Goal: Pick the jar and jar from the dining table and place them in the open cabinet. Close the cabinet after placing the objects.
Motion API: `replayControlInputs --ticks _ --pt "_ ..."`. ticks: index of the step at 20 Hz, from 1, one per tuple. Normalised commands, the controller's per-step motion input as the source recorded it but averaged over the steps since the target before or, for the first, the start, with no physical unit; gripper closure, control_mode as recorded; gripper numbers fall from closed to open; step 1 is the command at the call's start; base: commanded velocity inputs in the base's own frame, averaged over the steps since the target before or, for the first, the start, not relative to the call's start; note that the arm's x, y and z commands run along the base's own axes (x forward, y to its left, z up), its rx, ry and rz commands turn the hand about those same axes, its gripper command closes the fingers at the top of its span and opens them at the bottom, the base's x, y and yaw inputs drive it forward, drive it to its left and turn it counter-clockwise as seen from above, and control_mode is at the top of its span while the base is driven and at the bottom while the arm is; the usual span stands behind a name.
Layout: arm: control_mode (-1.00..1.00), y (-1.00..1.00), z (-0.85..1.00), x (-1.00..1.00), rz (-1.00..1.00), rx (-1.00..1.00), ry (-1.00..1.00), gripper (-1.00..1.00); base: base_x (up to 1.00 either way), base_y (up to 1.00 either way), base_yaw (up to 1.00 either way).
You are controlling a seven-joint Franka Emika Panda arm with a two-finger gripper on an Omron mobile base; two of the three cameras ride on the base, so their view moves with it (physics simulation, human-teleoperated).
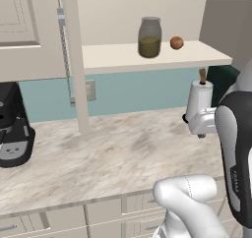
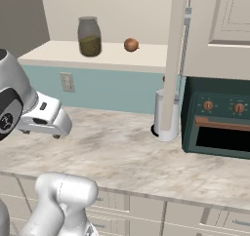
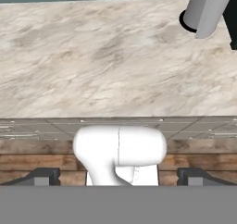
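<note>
The tool [image 3: 118, 177] is wide and holds nothing high above the counter's front edge, so swinging up it could bump the small green jar [image 1: 149, 37] near the shelf [image 1: 123, 57] front edge.

The jar [image 1: 149, 37] is clear glass with olive-green stuff inside. The ball [image 1: 176, 43] is orange-brown. The shelf [image 1: 123, 57] is cream. The counter [image 1: 113, 158] is beige with grey-brown marble streaks. The wall [image 1: 133, 92] is light blue-green. The oven [image 2: 217, 118] is dark green with copper knobs.
</note>
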Motion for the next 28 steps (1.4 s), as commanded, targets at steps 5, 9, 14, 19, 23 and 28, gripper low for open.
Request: replayControlInputs --ticks 5,9,14,19,23,28 --pt "-1.00 0.00 -0.03 -0.06 0.00 0.00 0.01 -1.00 0.00 0.00 0.00" --pt "-1.00 0.00 0.00 0.00 0.00 0.00 0.00 -1.00 0.00 0.00 0.00" --pt "1.00 0.00 0.00 0.00 0.00 0.00 0.00 -1.00 0.00 0.00 0.00" --pt "1.00 0.00 0.00 0.00 0.00 0.00 0.00 -1.00 -0.48 -0.26 -0.03" --pt "1.00 0.00 0.00 0.00 0.00 0.00 0.00 -1.00 -0.94 -0.68 -0.17" --pt "1.00 0.00 0.00 0.00 0.00 0.00 0.00 -1.00 -0.72 -0.56 -0.37"
